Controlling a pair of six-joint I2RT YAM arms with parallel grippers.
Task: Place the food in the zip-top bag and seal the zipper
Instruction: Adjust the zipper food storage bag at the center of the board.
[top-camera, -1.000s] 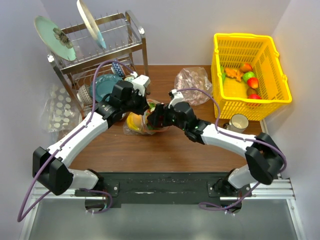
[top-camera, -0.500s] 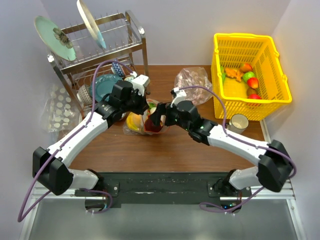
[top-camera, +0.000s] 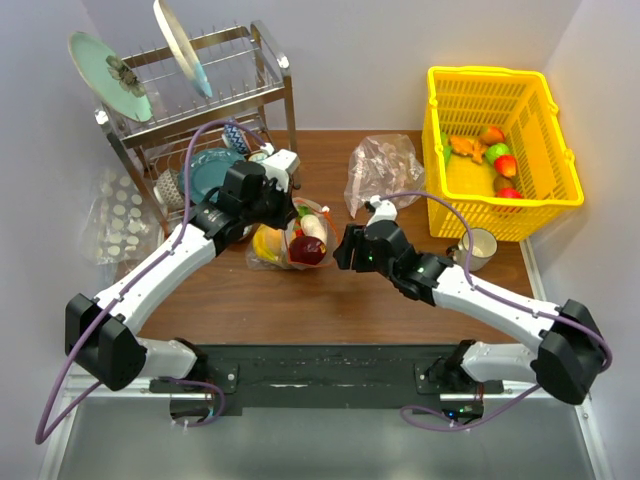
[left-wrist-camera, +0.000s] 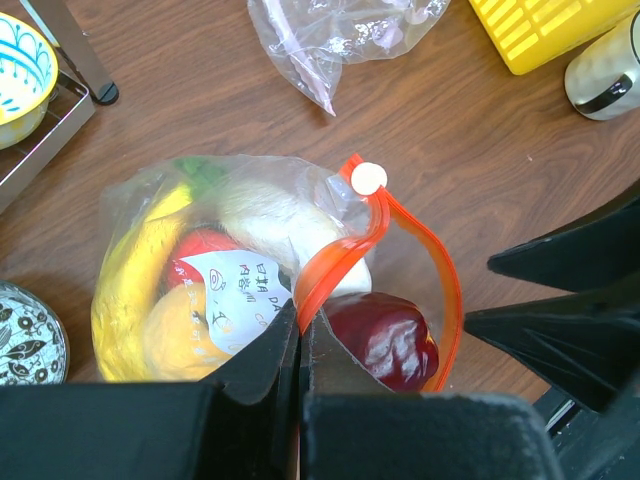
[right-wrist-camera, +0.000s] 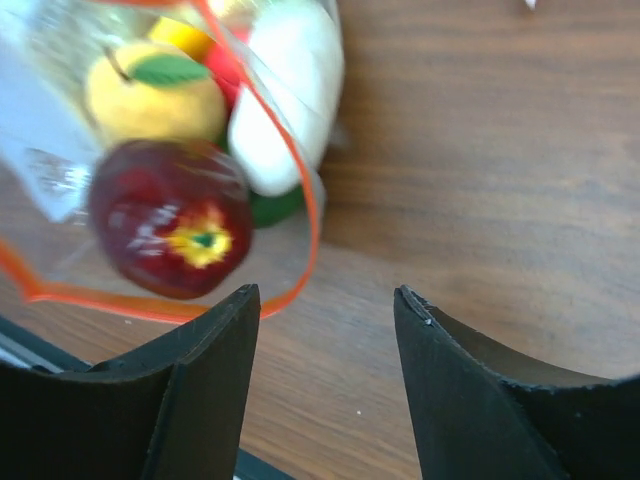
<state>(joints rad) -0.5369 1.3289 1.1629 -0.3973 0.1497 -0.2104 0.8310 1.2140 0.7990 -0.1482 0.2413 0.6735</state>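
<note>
The clear zip-top bag (top-camera: 283, 243) lies on the table, its mouth held open. Inside it are a banana (left-wrist-camera: 135, 270), an orange (left-wrist-camera: 180, 340), a red apple (left-wrist-camera: 200, 245), a white piece (left-wrist-camera: 275, 215) and, just inside the mouth, a dark-red piece (left-wrist-camera: 385, 340). The red-orange zipper (left-wrist-camera: 445, 290) loops round the mouth, with its white end piece (left-wrist-camera: 368, 177) at the top. My left gripper (left-wrist-camera: 300, 335) is shut on the zipper strip. My right gripper (right-wrist-camera: 325, 310) is open and empty, just right of the mouth; it also shows in the top view (top-camera: 345, 248). The dark-red piece (right-wrist-camera: 170, 220) lies ahead of its left finger.
A yellow basket (top-camera: 540, 190) with several toy foods stands at the back right. A pinkish clear bag (top-camera: 385, 170) lies behind the bag, a mug (top-camera: 478, 245) to the right. A dish rack (top-camera: 200, 110) with plates and a dotted bag (top-camera: 120, 215) are on the left.
My right gripper carried the dark-red piece to the bag's mouth, let it go inside and drew back to the right, open. My left gripper kept its hold on the zipper.
</note>
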